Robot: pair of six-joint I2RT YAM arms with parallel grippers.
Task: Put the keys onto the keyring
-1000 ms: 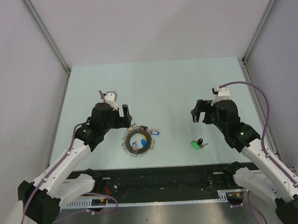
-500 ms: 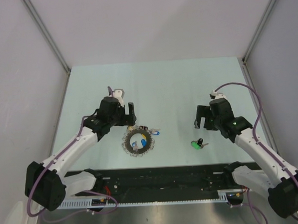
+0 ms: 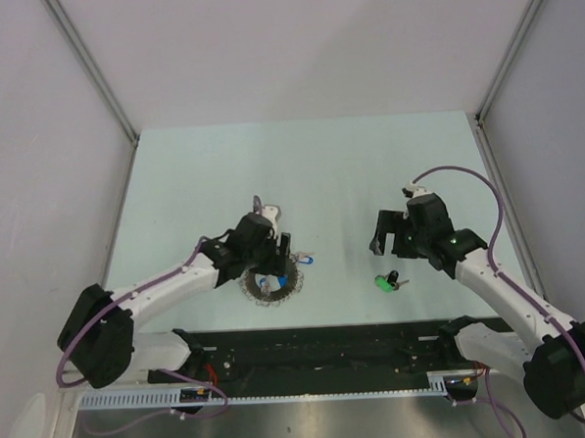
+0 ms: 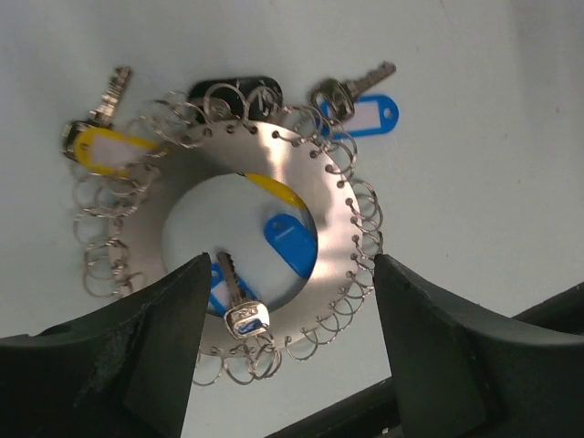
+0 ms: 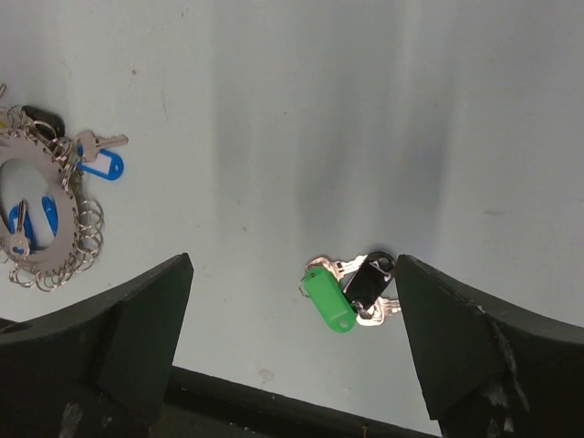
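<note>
I'm straddling the flat-lying keyring (image 4: 306, 178) with my left gripper (image 4: 287, 278), jaws apart and empty, to pin it; my right gripper (image 5: 292, 266) is hovering open over the loose green-and-black keys (image 5: 351, 292).

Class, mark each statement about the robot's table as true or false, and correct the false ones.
1. The keyring lies flat on the table, beneath the left fingers. True.
2. The green-tagged key is hooked onto the keyring. False: it lies apart from the ring, beside the black-tagged key.
3. The right fingers are clamped on a key. False: they stand open with nothing between them.
4. A blue-tagged key sits at the keyring's outer edge. True.
</note>
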